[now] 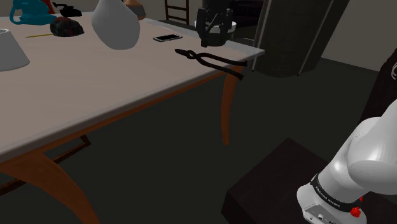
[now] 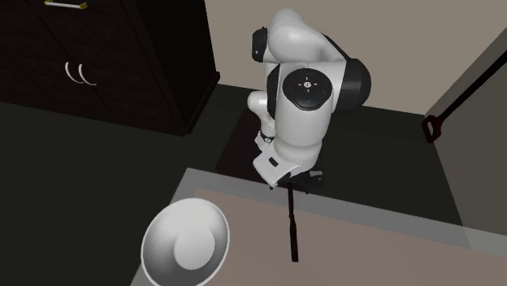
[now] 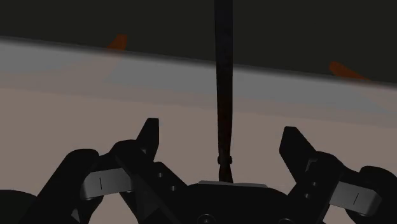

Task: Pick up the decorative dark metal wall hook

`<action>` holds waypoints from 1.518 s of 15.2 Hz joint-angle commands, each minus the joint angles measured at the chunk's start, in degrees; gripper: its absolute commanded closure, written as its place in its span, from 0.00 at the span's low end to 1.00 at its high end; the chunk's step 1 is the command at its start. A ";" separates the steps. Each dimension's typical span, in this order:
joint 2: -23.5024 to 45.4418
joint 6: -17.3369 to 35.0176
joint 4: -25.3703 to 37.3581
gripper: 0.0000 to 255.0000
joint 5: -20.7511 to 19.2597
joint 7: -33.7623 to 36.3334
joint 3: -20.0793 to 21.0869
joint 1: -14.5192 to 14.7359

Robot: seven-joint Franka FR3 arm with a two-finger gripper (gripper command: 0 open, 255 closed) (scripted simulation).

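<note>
task barely begun; the dark wall hook [image 1: 210,61] stands on its edge on the table [image 1: 95,83], not grasped, not lifted; the gripper [image 1: 212,42] hovers over it near the table's far corner, with a gap between them in the shoulder view; in the wrist view the gripper [image 3: 222,136] is released, fingers [image 3: 150,135] spread wide, and the hook [image 3: 222,63] runs as a thin dark bar straight down the middle between them, touching neither; alignment over the shaft looks done; left to do, by my read: descend, close on the shaft, raise it.

edges: one end of the hook sticks out past the table edge in both the shoulder and wrist views, so a nudge while lowering could tip or slide it off; the second exterior view shows the hook [image 2: 292,227] pointing from that edge inward, past a white bowl-like vessel [image 2: 185,244] that sits well to the side; a phone [image 1: 167,38] lies near the hook's inner end, apart from it; the big white vase [image 1: 116,25] stands further in; bare tabletop on both sides of the shaft, so the fingers have room to come down; the thin upright bar means the tips probably need not go nearly to the surface.
</note>
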 commanded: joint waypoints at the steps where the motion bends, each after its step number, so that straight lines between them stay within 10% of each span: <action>1: 1.49 0.27 1.24 0.00 0.10 0.00 0.38 0.35; 9: -0.30 5.79 -6.08 0.00 0.33 -0.51 0.32 0.32; 10: -0.28 5.82 -6.09 1.00 0.33 -0.48 0.34 0.33; 23: 0.70 2.47 -1.75 1.00 0.20 -0.21 0.35 0.33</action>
